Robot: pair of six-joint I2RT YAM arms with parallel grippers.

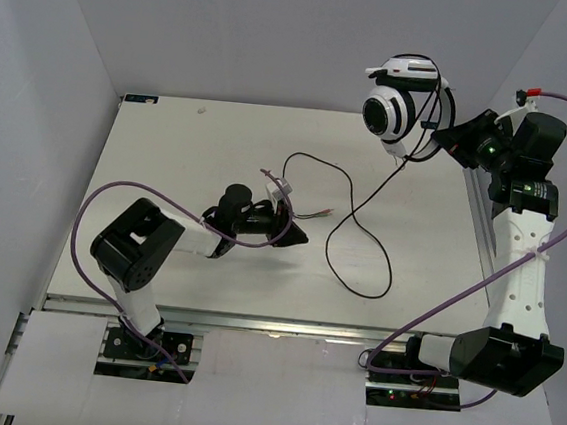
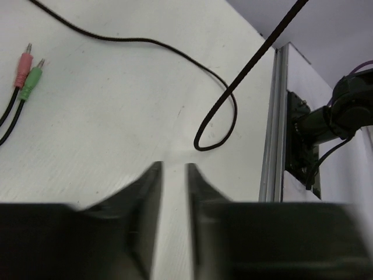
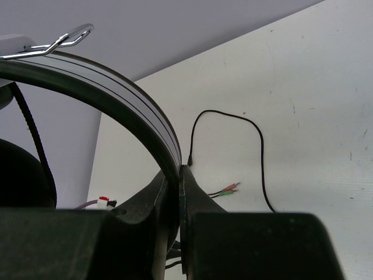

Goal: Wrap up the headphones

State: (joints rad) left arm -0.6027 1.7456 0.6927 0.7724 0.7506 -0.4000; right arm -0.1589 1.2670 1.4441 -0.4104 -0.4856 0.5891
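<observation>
Overall, white table (image 1: 169,151), grey walls (image 1: 281,31); cable (image 2: 140,39) trails from headphones (image 1: 394,108)

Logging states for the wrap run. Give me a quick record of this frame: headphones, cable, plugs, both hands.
headphones: held up near the far right corner of the table
right hand: shut on the headband
left hand: low over the table, near the middle, jaws a narrow gap apart, nothing between them
cable: hangs from the headphones, lies in loose loops on the table, looped once around the headphones
plugs: pink and green, flat on the table near the left hand, untouched
</observation>
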